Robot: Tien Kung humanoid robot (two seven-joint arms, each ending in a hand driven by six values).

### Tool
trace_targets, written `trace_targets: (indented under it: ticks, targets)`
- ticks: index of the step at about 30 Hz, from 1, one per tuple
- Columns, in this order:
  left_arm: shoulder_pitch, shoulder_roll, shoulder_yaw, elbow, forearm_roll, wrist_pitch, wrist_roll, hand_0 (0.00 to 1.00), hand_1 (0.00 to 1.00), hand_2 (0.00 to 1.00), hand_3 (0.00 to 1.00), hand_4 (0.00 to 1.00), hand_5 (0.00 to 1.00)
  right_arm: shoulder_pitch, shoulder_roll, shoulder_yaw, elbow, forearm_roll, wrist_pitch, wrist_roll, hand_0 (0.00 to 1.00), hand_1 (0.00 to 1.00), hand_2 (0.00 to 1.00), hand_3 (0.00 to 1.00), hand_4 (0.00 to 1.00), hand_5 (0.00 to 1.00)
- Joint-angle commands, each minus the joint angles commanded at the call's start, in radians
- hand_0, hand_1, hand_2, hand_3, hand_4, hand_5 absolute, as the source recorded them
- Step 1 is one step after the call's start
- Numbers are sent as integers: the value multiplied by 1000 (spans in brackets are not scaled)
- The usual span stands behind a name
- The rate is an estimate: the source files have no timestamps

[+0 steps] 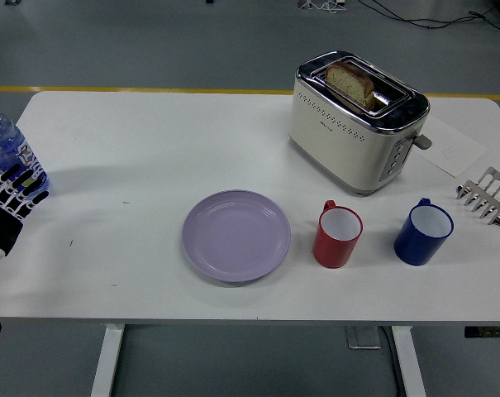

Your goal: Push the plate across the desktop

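Left hand (pixel 10 203) at far-left edge, fingers spread, empty; lilac plate (pixel 236 236) lies toward its 3 o'clock, well apart; right hand unseen.

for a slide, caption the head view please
Left hand at the table's left edge beside a water bottle; lavender plate untouched mid-table.
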State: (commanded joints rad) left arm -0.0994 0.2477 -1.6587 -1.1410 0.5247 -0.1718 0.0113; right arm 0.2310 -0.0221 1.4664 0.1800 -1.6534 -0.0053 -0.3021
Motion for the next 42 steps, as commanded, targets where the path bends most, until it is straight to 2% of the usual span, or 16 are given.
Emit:
trace_targets:
  ticks: [25, 26, 34, 42]
  targets:
    - [-4, -8, 30, 17, -23, 6, 12, 569, 657, 667, 640, 513, 998, 3, -1, -2, 0, 10, -3, 4, 635, 610, 639, 578, 364, 153]
    - [-5, -9, 32, 18, -26, 7, 13, 627, 668, 670, 641, 513, 998, 3, -1, -3, 0, 12, -4, 4, 635, 610, 639, 577, 364, 153]
    - [-15, -21, 40, 25, -51, 53, 8, 657, 681, 687, 638, 502, 998, -1, -2, -1, 0, 8, -3, 3, 635, 610, 639, 578, 364, 152]
    - [-13, -27, 21, 25, -38, 54, 3, 660, 683, 682, 637, 506, 998, -4, -7, -7, 0, 15, -3, 4, 635, 610, 640, 578, 364, 152]
